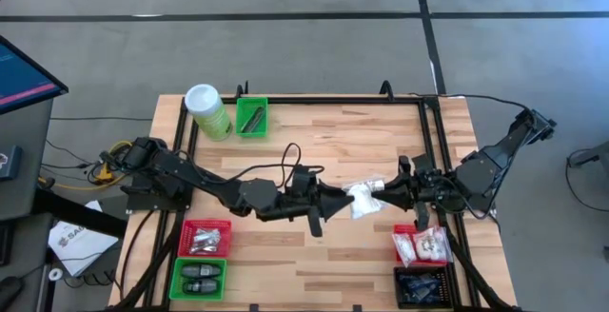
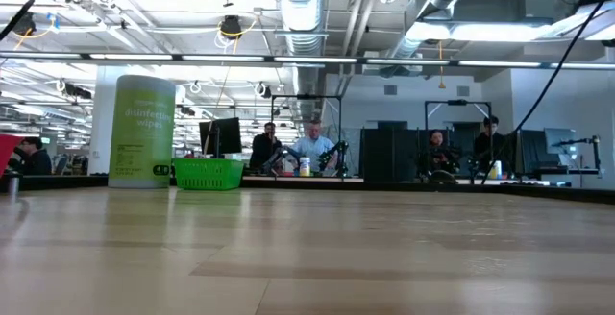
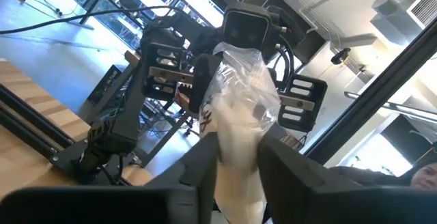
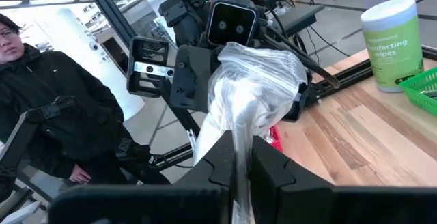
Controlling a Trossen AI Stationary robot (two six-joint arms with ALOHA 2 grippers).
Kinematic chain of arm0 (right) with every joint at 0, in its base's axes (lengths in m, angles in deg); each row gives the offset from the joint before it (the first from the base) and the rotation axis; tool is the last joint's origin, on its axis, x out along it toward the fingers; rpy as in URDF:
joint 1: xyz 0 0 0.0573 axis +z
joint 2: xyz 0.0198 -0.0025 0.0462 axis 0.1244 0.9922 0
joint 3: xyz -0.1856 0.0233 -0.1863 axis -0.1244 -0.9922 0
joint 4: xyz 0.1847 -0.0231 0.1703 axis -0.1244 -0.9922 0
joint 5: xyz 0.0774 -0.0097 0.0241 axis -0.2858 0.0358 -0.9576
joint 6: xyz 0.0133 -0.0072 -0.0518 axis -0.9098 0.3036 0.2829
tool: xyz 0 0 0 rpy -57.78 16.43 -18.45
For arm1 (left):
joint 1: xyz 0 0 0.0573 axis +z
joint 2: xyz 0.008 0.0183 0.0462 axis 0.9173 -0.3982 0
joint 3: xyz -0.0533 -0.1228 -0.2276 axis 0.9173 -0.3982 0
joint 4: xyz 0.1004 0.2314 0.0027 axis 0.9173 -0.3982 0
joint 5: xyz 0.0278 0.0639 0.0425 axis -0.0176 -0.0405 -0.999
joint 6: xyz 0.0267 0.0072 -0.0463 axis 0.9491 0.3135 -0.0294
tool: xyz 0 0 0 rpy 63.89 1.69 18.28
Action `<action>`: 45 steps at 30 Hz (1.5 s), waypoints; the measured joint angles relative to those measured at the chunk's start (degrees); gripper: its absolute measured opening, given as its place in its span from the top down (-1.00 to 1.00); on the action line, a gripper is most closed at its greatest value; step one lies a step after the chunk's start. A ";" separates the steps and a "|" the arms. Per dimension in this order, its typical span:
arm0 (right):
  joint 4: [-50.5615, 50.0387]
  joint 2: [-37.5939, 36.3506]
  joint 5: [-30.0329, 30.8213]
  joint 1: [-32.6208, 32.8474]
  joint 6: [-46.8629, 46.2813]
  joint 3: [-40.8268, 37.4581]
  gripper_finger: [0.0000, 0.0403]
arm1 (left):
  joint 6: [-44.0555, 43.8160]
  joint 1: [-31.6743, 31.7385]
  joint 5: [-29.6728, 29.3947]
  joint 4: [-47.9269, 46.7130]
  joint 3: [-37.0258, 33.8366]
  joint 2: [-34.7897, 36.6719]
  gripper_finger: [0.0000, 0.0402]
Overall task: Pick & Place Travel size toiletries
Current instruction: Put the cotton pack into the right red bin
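Meeting above the middle of the counter (image 1: 314, 141), the left gripper (image 1: 344, 200) is closing and the right gripper (image 1: 373, 190) is clamped on one white sachet (image 1: 362, 198), held clear of the wood between them. The right gripper's fingers press one end; the left's are still open around the other. More sachets fill the red bin (image 1: 422, 245) beside the right arm. A green canister (image 1: 207, 111) stands at the far left corner.
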 joint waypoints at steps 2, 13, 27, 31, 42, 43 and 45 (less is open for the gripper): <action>0.00 0.00 -0.02 0.00 -0.02 0.00 0.91 | 0.02 0.00 0.00 0.00 0.00 0.00 0.60; -0.10 0.00 -0.15 0.00 -0.11 0.00 0.86 | 0.11 -0.07 0.13 -0.04 0.00 0.00 0.97; -2.08 -2.38 -0.29 -0.37 -7.98 0.00 0.43 | 0.07 -2.00 1.14 -0.13 0.00 0.00 1.00; -3.48 -4.56 -0.30 -0.41 -8.59 0.00 0.22 | 0.11 -2.81 1.11 -0.27 0.00 0.00 1.00; -12.43 -10.02 -4.99 -3.68 -43.17 0.00 -0.04 | 10.04 -5.02 -11.11 -10.30 -0.02 0.00 1.00; -14.40 -10.22 -5.99 -4.04 -46.56 0.00 -0.03 | 11.82 -5.15 -12.76 -11.01 -0.02 0.00 1.00; -19.27 -10.29 -8.41 -4.63 -53.93 0.00 -0.01 | 15.46 -5.20 -15.60 -11.54 -0.02 0.00 1.00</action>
